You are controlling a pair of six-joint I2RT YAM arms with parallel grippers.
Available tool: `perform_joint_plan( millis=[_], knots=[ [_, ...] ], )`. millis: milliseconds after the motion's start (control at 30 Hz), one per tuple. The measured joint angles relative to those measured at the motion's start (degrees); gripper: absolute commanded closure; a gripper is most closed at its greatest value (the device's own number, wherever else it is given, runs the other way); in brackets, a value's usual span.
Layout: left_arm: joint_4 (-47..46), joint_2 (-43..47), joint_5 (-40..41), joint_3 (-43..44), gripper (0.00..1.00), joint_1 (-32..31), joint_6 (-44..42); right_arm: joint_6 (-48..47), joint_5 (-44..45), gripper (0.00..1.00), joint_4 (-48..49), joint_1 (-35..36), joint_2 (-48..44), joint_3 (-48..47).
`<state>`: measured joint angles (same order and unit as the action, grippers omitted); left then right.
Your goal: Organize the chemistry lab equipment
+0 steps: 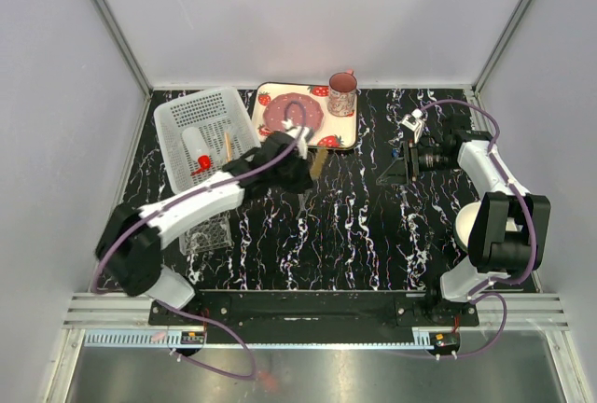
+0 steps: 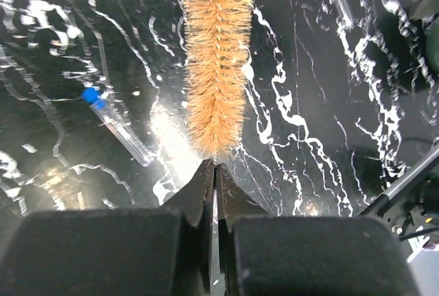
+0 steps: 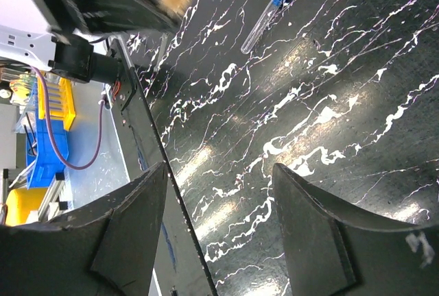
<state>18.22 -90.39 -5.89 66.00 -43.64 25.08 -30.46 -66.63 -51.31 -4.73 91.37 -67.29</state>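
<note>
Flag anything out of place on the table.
A blue-capped tube lies flat on the black table, loose rather than standing in the clear rack. A second tube lies farther off. The left gripper is shut on a tan bristle brush.

Bright overhead light throws white glare across the glossy tabletop [image 3: 322, 114].

White and black on the left arm [image 1: 187, 202] and the right arm [image 1: 490, 162] alike, with round black joints, a thin purple cable [image 3: 67, 167] on each, and fat dark fingers [image 3: 123, 248] with slanted sides.
</note>
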Motion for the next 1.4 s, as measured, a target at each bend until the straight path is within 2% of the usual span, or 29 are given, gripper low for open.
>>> perform_joint_plan(
  millis=[133,333,500,633,900,1400],
  knots=[
    [-0.7,11.4,-0.4,-6.2,1.00,3.9,0.5,-0.2,-0.1,0.31,-0.1,-0.1,-0.1,0.0],
    [3.1,24.2,-1.4,-9.5,1.00,21.7,-1.1,-0.4,-0.3,0.32,-0.5,-0.2,-0.3,0.0],
    [6.3,24.9,-2.0,-8.7,1.00,36.7,-3.3,-0.5,-0.3,0.31,-0.7,-0.3,-0.3,0.0],
    [8.9,18.7,-2.8,-5.5,1.00,42.6,-5.2,-0.6,-0.3,0.31,-0.7,-0.3,-0.3,0.0],
    [9.8,8.5,-3.5,0.4,1.00,46.2,-7.9,-0.8,-0.3,0.31,-0.9,-0.3,-0.3,0.0],
    [9.7,-2.9,-4.3,6.5,0.98,46.8,-9.1,-1.3,-0.3,0.31,-1.1,-0.3,-0.3,0.0]
  ],
)
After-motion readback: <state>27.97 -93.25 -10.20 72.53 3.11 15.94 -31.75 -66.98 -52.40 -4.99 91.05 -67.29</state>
